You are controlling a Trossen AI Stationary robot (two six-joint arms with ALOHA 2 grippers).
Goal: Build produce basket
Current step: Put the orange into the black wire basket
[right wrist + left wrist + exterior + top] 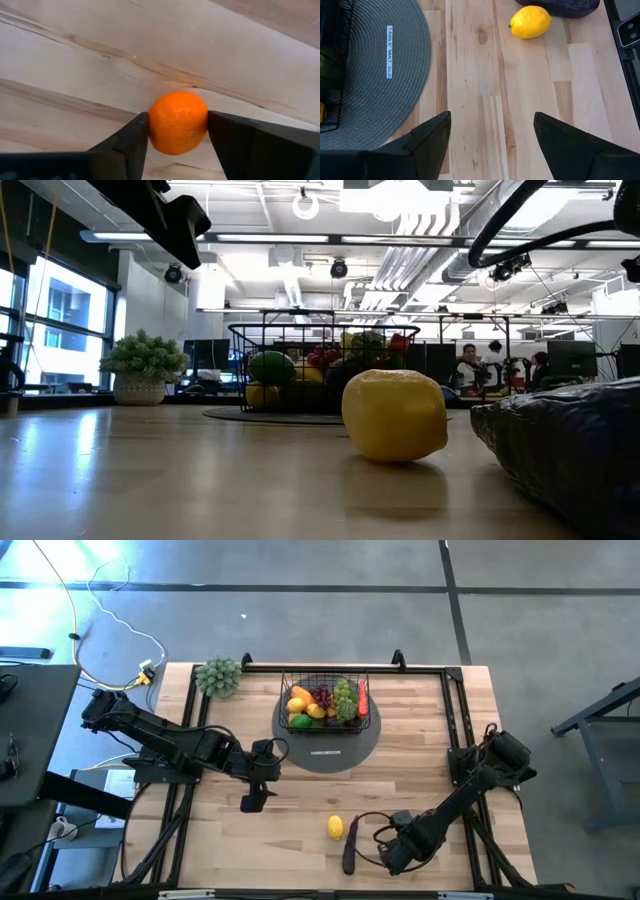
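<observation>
A small round orange fruit (177,122) is between the right gripper's (392,853) closing fingers at the high view's lower right, to be carried to the black wire-mesh basket (324,703) at upper centre, while the left gripper (262,780) is held open, empty.

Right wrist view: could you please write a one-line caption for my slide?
The right pincer closes on an orange fruit just above the wooden table.
</observation>
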